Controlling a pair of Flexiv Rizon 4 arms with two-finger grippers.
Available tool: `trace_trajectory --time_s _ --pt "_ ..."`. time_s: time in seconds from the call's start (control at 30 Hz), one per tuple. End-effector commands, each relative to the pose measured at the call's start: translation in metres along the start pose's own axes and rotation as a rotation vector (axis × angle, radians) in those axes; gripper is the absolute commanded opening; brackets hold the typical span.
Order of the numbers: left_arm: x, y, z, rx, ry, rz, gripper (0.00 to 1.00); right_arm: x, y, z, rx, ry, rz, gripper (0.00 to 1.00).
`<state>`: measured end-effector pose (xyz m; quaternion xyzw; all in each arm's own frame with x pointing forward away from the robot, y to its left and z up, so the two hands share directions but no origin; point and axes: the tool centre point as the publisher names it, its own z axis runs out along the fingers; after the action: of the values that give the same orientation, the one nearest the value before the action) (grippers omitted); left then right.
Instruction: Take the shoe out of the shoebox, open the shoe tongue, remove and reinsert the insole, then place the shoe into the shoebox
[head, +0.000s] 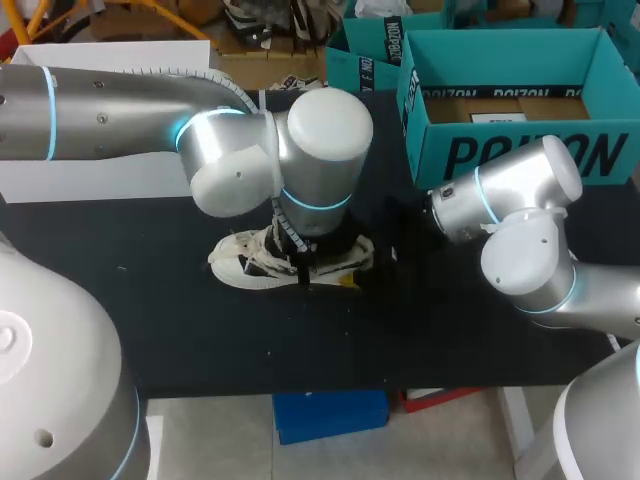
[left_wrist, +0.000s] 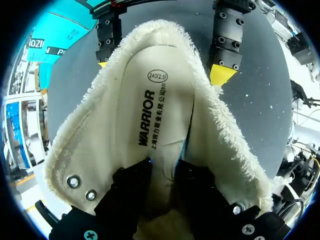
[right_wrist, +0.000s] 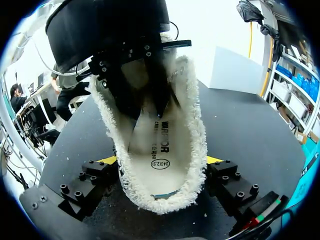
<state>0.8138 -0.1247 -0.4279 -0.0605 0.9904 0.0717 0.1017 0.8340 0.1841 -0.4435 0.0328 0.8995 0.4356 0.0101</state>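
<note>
A white shoe (head: 245, 262) with a fleecy collar (left_wrist: 80, 145) lies on its sole in the middle of the black table. Its printed insole (left_wrist: 155, 100) lies inside. My left gripper (left_wrist: 162, 167) comes down from above into the shoe's mouth. Its black fingers (left_wrist: 130, 187) stand a little apart on the insole's front part, open, with the tips hidden. In the right wrist view the insole (right_wrist: 160, 150) shows with the left gripper (right_wrist: 150, 107) above it. My right gripper (right_wrist: 160, 160) is shut on the heel, one yellow tip on each side (left_wrist: 222, 75).
The open teal shoebox (head: 520, 155) stands at the back right, just behind my right arm (head: 520, 240). A second teal box (head: 365, 60) is behind it. A white box (head: 100, 170) sits at the back left. Bare table (head: 200, 330) lies in front of the shoe.
</note>
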Motion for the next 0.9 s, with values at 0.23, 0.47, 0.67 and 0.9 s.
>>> trace_trajectory --time_s 0.23,0.47,0.67,0.9 --pt "0.001 0.020 0.044 0.087 -0.264 -0.045 0.32 -0.001 -0.001 0.001 0.002 -0.003 0.002 0.00" --pt "-0.008 0.025 0.033 0.165 -0.311 -0.092 0.31 -0.001 -0.001 0.001 0.002 -0.003 0.002 0.00" --pt "-0.011 0.027 0.023 0.193 -0.366 -0.103 0.31 -0.001 -0.001 0.001 0.002 -0.003 0.002 0.00" --pt "-0.010 0.020 0.019 0.199 -0.307 -0.068 0.00 -0.001 -0.001 0.001 0.002 -0.003 0.002 0.00"
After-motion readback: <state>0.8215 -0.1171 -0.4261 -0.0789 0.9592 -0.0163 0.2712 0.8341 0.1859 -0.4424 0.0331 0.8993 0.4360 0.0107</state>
